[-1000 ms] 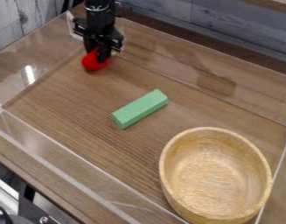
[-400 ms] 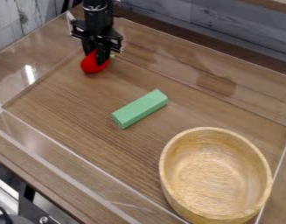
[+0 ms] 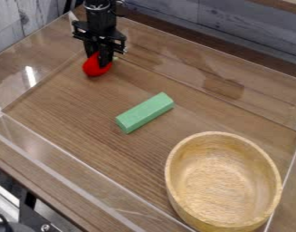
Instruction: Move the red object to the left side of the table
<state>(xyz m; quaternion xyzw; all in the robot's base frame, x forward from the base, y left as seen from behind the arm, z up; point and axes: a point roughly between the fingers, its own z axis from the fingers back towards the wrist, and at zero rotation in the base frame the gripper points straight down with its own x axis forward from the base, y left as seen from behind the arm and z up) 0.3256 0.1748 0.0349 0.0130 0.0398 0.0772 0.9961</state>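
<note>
Pincer (image 3: 104,56) clamped on red object (image 3: 100,65) at far left of table (image 3: 223,104); fingertips hide its top.

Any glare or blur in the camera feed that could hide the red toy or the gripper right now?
Camera view: the clear acrylic walls throw pale reflections along the left and near edges; soft sheen on the table right of centre. The red object stays sharp, partly covered by the shut gripper above it. Green block and wooden bowl are crisp, with only faint shadows.
</note>
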